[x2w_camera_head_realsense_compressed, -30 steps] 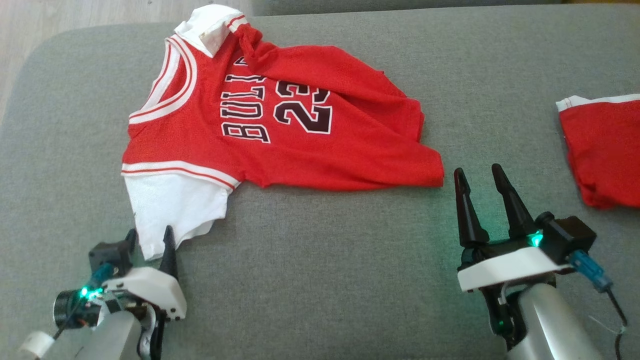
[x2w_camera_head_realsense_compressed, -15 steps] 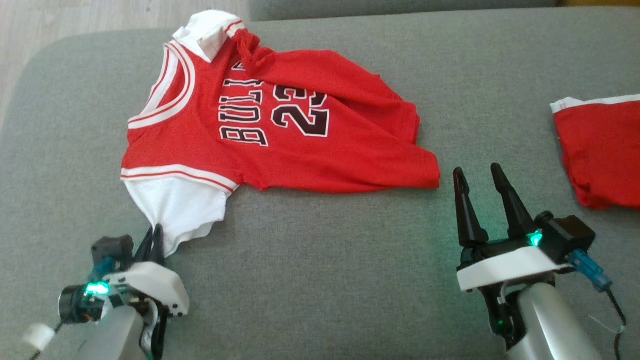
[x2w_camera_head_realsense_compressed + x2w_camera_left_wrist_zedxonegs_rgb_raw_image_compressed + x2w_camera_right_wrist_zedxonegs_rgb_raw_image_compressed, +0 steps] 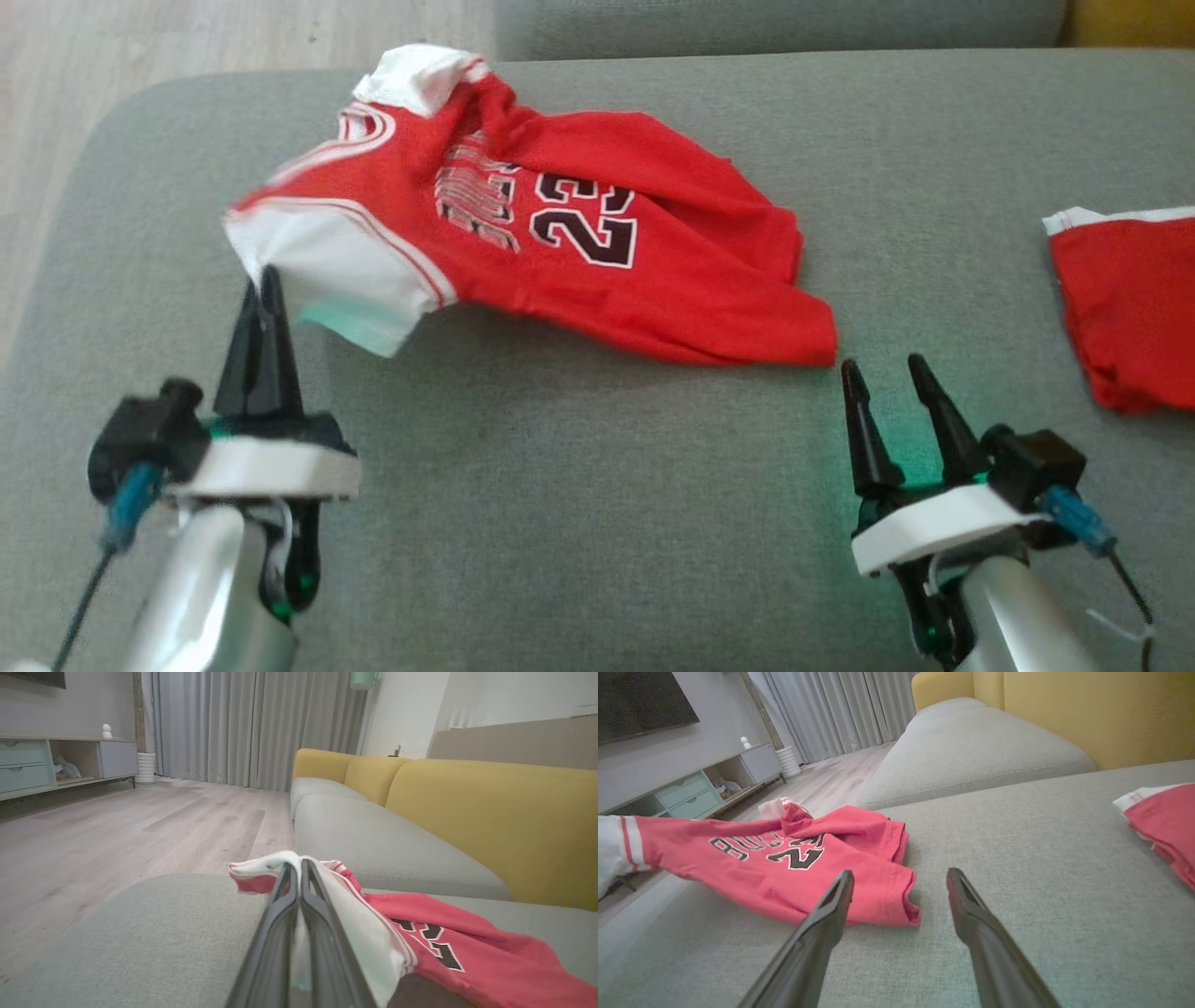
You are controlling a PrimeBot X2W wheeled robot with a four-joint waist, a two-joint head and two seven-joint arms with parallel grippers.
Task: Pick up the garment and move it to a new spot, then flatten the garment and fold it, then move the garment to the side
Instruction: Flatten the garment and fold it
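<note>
Head view has the left gripper (image 3: 266, 280) clamped tight on the white sleeve edge of the red jersey (image 3: 597, 280), that corner held up off the grey sofa cushion (image 3: 560, 523). The left wrist view agrees, with white cloth pinched between the two dark fingers (image 3: 276, 928). Most of the jersey lies on the cushion toward its far left part, rumpled, one side doubled over beside the number. The right gripper (image 3: 882, 366) has its fingers spread with nothing between them, low over the cushion near the jersey's hem corner but not touching it. A second red piece (image 3: 1130, 308) lies well apart at the right edge. By my reading the task is barely begun — the grasp is in place, while carrying the jersey to a new spot, flattening it, folding it and setting it aside are all left to do.
</note>
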